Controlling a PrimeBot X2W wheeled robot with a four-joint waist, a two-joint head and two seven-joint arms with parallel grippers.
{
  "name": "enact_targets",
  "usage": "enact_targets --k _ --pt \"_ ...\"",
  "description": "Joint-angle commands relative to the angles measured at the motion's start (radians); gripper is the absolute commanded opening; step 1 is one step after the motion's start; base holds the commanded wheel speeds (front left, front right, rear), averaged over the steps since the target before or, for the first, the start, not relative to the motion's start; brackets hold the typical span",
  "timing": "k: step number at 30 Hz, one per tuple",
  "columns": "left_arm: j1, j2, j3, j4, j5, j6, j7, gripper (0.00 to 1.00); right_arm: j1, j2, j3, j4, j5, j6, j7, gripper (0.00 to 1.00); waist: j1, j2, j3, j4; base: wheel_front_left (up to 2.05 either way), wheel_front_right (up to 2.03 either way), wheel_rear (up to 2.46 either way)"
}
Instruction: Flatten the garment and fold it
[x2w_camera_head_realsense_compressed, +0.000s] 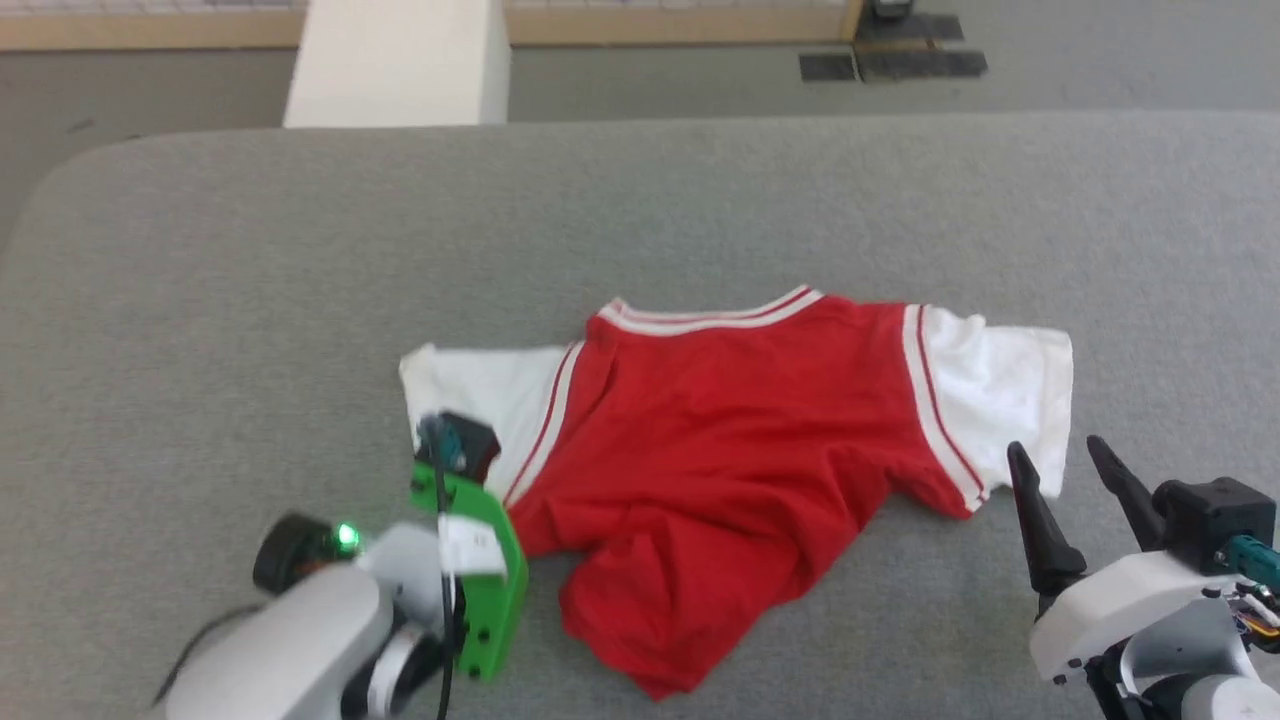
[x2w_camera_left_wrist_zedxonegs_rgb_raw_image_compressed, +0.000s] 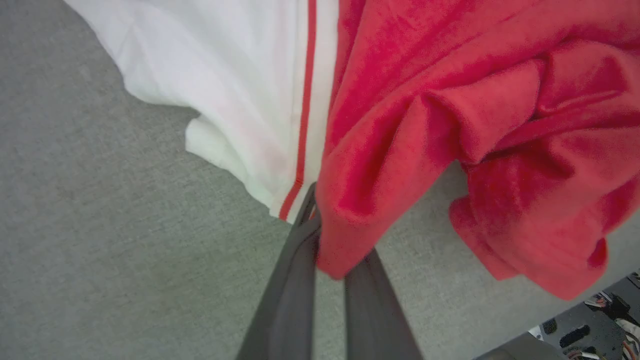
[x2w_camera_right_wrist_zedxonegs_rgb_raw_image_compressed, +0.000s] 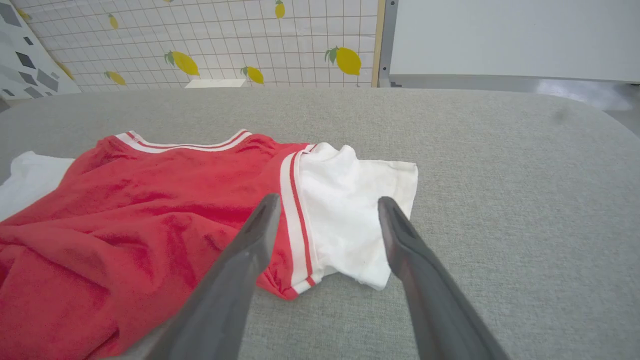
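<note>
- Fingers (x2w_camera_left_wrist_zedxonegs_rgb_raw_image_compressed: 295, 280) of the left gripper (x2w_camera_left_wrist_zedxonegs_rgb_raw_image_compressed: 327, 240) are clamping a red fold of the garment (x2w_camera_head_realsense_compressed: 720, 420), right where the body meets the striped trim of the left sleeve (x2w_camera_head_realsense_compressed: 480, 390).
- That garment is lying near the middle of the table (x2w_camera_head_realsense_compressed: 700, 200), collar away from the robot and plain red side up. Its lower body is bunching into folds toward the near edge.
- Both sleeves are spreading outward, and the right sleeve (x2w_camera_head_realsense_compressed: 1000, 380) is lying fairly flat.
- Spread wide and gripping nothing, the right gripper (x2w_camera_head_realsense_compressed: 1055, 450) is hovering just beside the lower corner of the right sleeve.
- Judging by this, the robot is taking hold of the two sides so that it can pull the cloth flat.
- Risk: the left pinch is taking only a small bite of cloth, so a firm pull may be enough to slip it out.
- Risk: whether one layer or both are in that pinch cannot be told. With one, the top layer would be sliding over the bottom one and adding creases.
- Risk: with the right side free, a pull from the left alone would be dragging the whole garment across the table instead of stretching it.
- Count: one garment, two sleeves, two grippers, one table.
</note>
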Motion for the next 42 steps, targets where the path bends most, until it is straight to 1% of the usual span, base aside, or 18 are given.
enact_targets --k 1,5,10,11,12,15,18,20,23,26,29,31,36,40,42 --pt "0.041 0.012 -0.004 -0.024 -0.015 0.016 -0.004 0.00 0.019 0.001 -0.002 0.004 -0.005 -0.001 0.007 1.00 -0.0001 0.0000 -0.048 0.042 0.00 0.00 0.00" --pt "0.121 0.024 -0.026 -0.085 -0.025 0.053 0.001 0.00 0.030 0.004 -0.003 0.009 -0.010 -0.001 0.025 1.00 -0.0001 0.0000 -0.069 0.053 0.00 0.00 0.00" --pt "0.187 0.024 -0.034 -0.119 -0.033 0.097 -0.013 0.01 0.031 0.009 0.004 0.009 -0.012 -0.001 0.039 1.00 -0.0001 0.0000 -0.077 0.055 0.00 0.00 0.00" --pt "0.193 0.024 -0.025 -0.125 -0.029 0.109 -0.031 0.91 0.031 0.009 0.007 0.008 -0.012 -0.001 0.041 1.00 -0.0001 0.0000 -0.078 0.054 0.00 0.00 0.00" --pt "0.198 0.023 -0.014 -0.130 -0.031 0.117 -0.048 1.00 0.031 0.010 0.008 0.008 -0.012 -0.001 0.042 1.00 -0.0001 0.0000 -0.079 0.053 0.00 0.00 0.00" --pt "0.209 0.021 0.037 -0.154 -0.042 0.143 -0.110 1.00 0.031 0.009 0.004 0.007 -0.009 -0.001 0.043 1.00 -0.0001 0.0000 -0.080 0.052 0.00 0.00 0.00" --pt "0.210 0.027 0.082 -0.185 -0.054 0.165 -0.144 1.00 0.030 0.008 -0.004 0.008 -0.007 -0.001 0.042 1.00 -0.0001 0.0000 -0.081 0.052 0.00 0.00 0.00" --pt "0.203 0.048 0.102 -0.209 -0.051 0.179 -0.147 1.00 0.028 0.007 -0.008 0.008 -0.006 -0.001 0.042 1.00 -0.0001 0.0000 -0.082 0.051 0.00 0.00 0.00" --pt "0.187 0.098 0.128 -0.231 -0.037 0.202 -0.134 1.00 0.024 0.006 -0.010 0.009 -0.005 -0.001 0.041 1.00 -0.0001 0.0000 -0.080 0.049 0.00 0.00 0.00" --pt "0.163 0.134 0.142 -0.225 -0.030 0.203 -0.116 1.00 0.018 0.007 -0.010 0.006 -0.006 -0.001 0.040 1.00 -0.0001 0.0000 -0.066 0.046 0.00 0.00 0.00" --pt "0.127 0.150 0.147 -0.188 -0.035 0.176 -0.093 1.00 0.011 0.007 0.001 0.004 -0.007 -0.001 0.039 1.00 -0.0001 0.0000 -0.043 0.035 0.00 0.00 0.00" --pt "0.103 0.146 0.161 -0.157 -0.046 0.162 -0.092 1.00 0.006 0.007 0.005 0.003 -0.009 -0.001 0.038 1.00 -0.0001 0.0000 -0.026 0.026 0.00 0.00 0.00" --pt "0.039 0.137 0.151 -0.065 -0.064 0.091 -0.054 1.00 -0.002 0.006 0.005 -0.002 -0.016 -0.001 0.033 1.00 -0.0001 0.0000 0.022 0.005 0.00 0.00 0.00" --pt "0.000 0.127 0.139 0.008 -0.074 0.044 -0.028 1.00 -0.008 0.005 0.002 -0.006 -0.021 -0.001 0.027 1.00 -0.0001 0.0000 0.055 -0.011 0.00 0.00 0.00" --pt "-0.018 0.122 0.138 0.040 -0.073 0.028 -0.028 1.00 -0.010 0.005 0.002 -0.007 -0.024 -0.001 0.025 1.00 -0.0001 0.0000 0.070 -0.017 0.00 0.00 0.00"
